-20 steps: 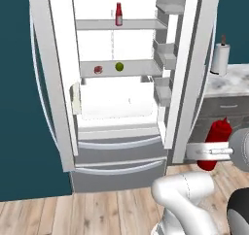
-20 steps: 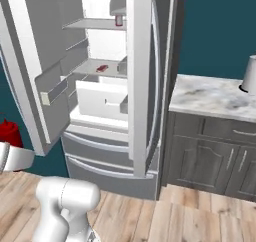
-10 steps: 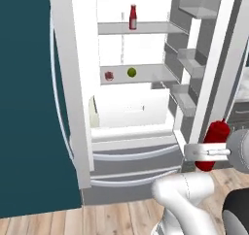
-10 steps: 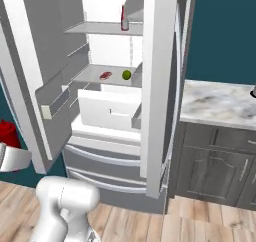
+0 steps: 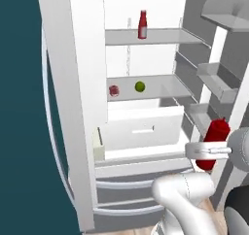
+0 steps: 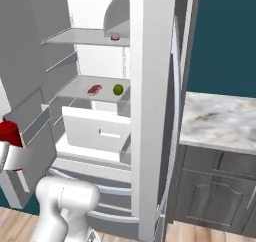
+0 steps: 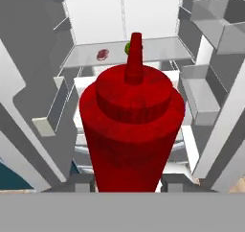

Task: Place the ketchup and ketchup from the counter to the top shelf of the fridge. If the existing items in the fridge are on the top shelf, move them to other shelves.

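Left base view: gripper [image 5: 210, 150] clamped on a ketchup bottle [image 5: 214, 142] before the open fridge [image 5: 73, 108], teal wall [image 5: 19, 132] beside.

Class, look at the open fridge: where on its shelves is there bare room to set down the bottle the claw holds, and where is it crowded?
The top shelf is bare right of the ketchup bottle already there, out to the right wall. The lower shelf is free right of the green fruit; its left end, with the red lump, is not crowded. The claw grips the second ketchup bottle.

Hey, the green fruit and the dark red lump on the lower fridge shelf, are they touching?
Apart. The left base view shows bare shelf between the green fruit and the dark red lump.
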